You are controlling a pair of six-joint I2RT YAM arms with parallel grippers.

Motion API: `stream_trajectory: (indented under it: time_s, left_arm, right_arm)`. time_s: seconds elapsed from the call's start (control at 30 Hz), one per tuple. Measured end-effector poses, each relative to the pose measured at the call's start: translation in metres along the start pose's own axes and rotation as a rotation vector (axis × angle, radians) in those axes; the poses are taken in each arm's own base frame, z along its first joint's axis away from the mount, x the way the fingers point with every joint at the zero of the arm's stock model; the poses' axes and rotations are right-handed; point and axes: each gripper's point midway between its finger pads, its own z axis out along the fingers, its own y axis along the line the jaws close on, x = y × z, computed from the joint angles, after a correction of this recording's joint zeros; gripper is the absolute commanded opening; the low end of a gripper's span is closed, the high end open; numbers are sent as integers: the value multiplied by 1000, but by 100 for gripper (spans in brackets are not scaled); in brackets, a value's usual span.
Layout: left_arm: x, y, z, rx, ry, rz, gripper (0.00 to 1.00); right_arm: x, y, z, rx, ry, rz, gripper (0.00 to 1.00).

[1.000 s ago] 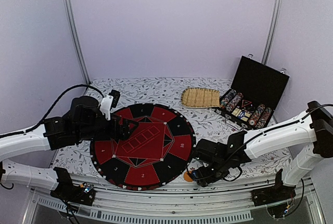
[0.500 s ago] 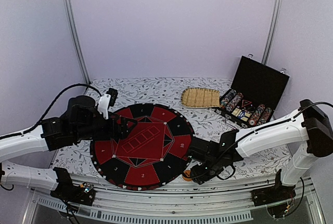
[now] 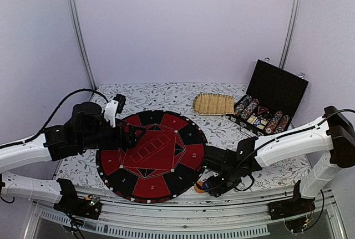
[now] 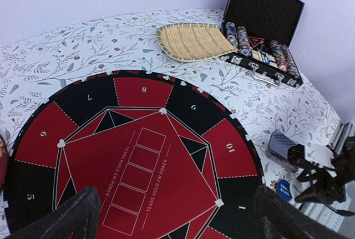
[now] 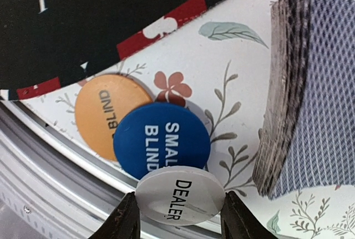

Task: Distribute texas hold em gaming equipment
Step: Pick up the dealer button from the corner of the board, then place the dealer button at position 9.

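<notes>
My right gripper (image 5: 180, 223) is clamped on the white DEALER button (image 5: 180, 193), one finger on each side of it. It sits at the table's near edge, off the felt mat (image 5: 111, 17) at about its 5 o'clock. At the button's 11 o'clock the blue small-blind button (image 5: 161, 139) overlaps the orange blind button (image 5: 102, 111). The deck of cards (image 5: 310, 100) stands at 2 o'clock.

I judge this is the pick-up of the dealer button. Next it needs lifting clear without dragging the blue one, then carrying to a seat on the mat.

My left gripper (image 4: 177, 227) hovers wide open and empty over the mat. Far off at 1 o'clock are the straw tray (image 4: 194, 39) and the open case (image 4: 266, 6) of poker chips (image 4: 238, 34).

The DEALER button's near rim is in view, but I cannot tell whether it is off the cloth.
</notes>
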Motion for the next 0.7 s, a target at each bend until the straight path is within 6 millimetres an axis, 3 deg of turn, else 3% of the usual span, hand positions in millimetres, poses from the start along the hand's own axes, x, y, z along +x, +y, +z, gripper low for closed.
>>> stream_trajectory:
  time_s: [0.2,0.4,0.57,0.7]
  left_arm:
    - [2,0,2,-3,7,6,98]
    - [6,0,6,-6,22,8,98]
    - [6,-4,10,9,34,-9,98]
    - [1,-9,11,25,35,-38,98]
  right_arm:
    - [-5,7,-22,-60,-41,-11,28]
    - [-22,25,-64,-184,-167,-68,28]
    - [-62,48,-116,-308,-381,-140,26]
    - [-102,44,-143,-334,-519,-146,28]
